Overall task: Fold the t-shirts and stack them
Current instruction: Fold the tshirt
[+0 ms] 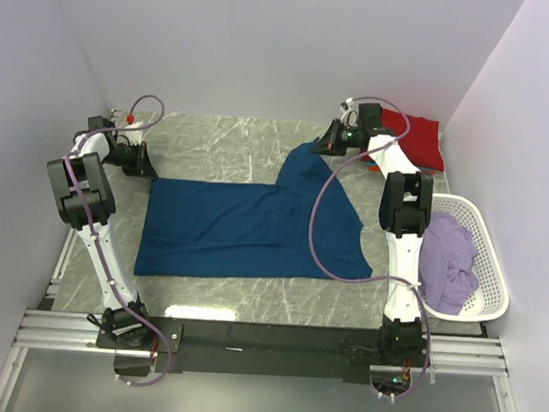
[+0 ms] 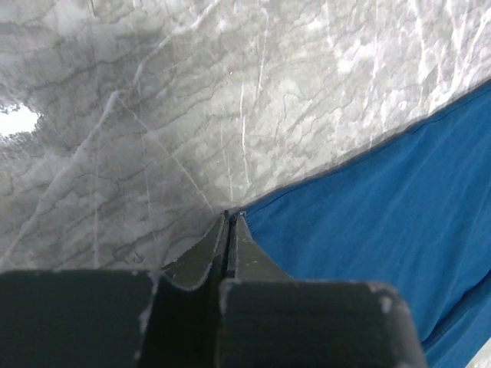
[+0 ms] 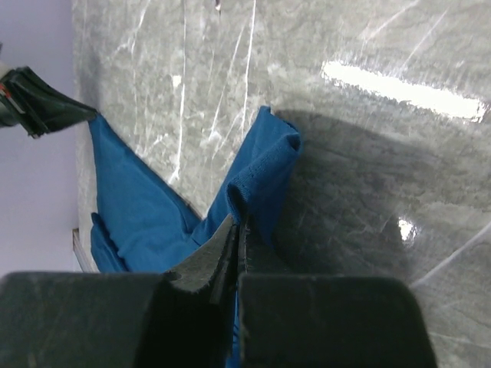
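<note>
Your left gripper [image 2: 230,218] and right gripper [image 3: 236,226] pinch the blue t-shirt [image 1: 235,227], fold barely begun; purple t-shirt [image 1: 445,256] waits at 4 o'clock.

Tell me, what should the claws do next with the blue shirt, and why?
Probably lift both and bring the far edge to the near one: left gripper and right gripper each pinch the far edge of the unfolded shirt.

Table [image 1: 232,137] open beyond the shirt [image 1: 245,227]; basket [image 1: 490,264] crowds the right.
</note>
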Tool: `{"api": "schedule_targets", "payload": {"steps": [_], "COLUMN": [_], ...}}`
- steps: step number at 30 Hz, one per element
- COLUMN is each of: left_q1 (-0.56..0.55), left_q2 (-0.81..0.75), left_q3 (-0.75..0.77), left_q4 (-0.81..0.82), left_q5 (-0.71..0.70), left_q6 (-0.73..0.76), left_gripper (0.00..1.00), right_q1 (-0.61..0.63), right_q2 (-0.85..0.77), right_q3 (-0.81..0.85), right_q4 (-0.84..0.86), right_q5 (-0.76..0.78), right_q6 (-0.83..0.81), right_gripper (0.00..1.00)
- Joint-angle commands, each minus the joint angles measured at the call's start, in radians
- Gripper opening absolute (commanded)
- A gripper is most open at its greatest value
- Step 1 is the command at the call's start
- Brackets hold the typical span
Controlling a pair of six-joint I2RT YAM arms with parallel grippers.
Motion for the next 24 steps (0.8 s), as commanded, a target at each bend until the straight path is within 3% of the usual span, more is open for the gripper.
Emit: {"api": "schedule_targets", "payload": {"steps": [1,11,24], "left_q1": [-0.003,-0.001,0.006], "left_q2": [-0.01,-0.125,-0.266], "left_q3": [0.049,-0.026,-0.142], "left_q4": [0.004,0.059,-0.003], "left_q5": [0.035,0.097,0.132], "left_q6": [-0.008,0.041,0.246], "left_gripper": [0.01,0.01,0.01], "right_q1": [-0.01,-0.014,-0.023], "right_q2": [-0.094,-0.178,-0.256], "right_q3": [0.033,-0.018,-0.07], "right_q4": [-0.031,-0.048,-0.16], "right_q5": [-0.031,-0.071,-0.109], "right_q6": [-0.043,-0.066,-0.161], "right_gripper": [0.0,0.0,0.0]}}
